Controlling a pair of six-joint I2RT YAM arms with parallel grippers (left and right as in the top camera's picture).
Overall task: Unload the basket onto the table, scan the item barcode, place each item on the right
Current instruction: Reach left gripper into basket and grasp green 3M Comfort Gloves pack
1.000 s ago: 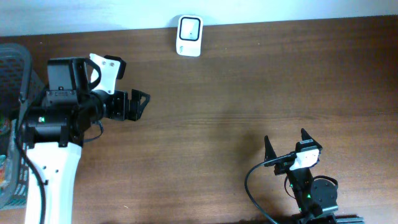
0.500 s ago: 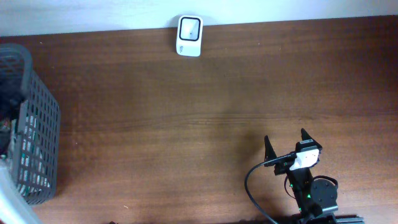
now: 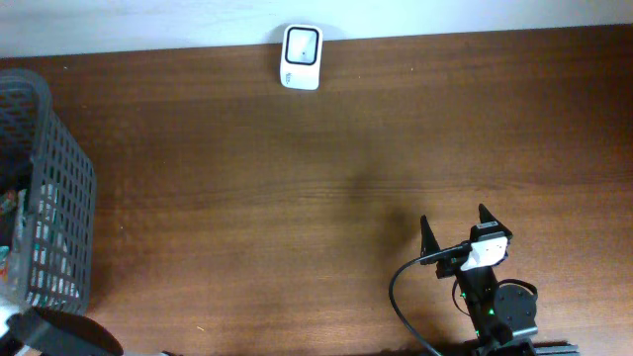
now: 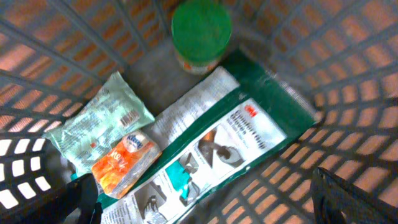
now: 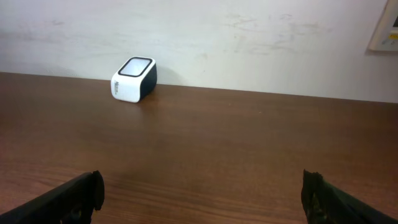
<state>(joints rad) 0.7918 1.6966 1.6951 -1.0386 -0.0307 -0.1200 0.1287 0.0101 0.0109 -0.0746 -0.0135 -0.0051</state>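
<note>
Items to scan lie in the grey basket (image 3: 61, 188) at the worktop's (image 3: 297, 178) left edge: a green-lidded jar (image 4: 201, 28), a pale packet (image 4: 93, 127), an orange pack (image 4: 124, 163) and a long green card (image 4: 249, 134). Picking seems the step in hand: the left hand (image 4: 208, 202) hangs spread and empty over them and must pinch one for the scanner (image 3: 300, 56) at the far edge; the right hand (image 3: 455, 229) sits spread

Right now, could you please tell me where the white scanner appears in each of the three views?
Overhead: the white scanner sits at top centre, at the far edge of the table.
Left wrist: not in it; this view looks into the basket.
Right wrist: the scanner is upper left, near the wall.
Shared landmark: the line where table meets wall, right behind the scanner.
</note>
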